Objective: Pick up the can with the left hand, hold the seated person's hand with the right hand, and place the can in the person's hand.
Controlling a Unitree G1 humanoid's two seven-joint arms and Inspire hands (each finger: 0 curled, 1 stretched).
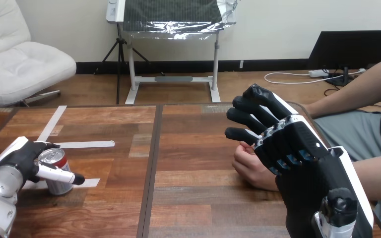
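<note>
Table (193, 148): wooden, seamed down the middle. Right hand (297, 146): at 4 o'clock of the view, palm upward, fingers extended toward 10 o'clock and released, grasping nothing. It sits over the person's hand (250, 168), which rests on the table at its 9 o'clock side (contact between the two cannot be told). Left hand (17, 158): at 8 o'clock, clasped round the can (59, 187), thumb across its front. Can: upright, at 8 o'clock on the table, base at a tape strip (87, 144).
</note>
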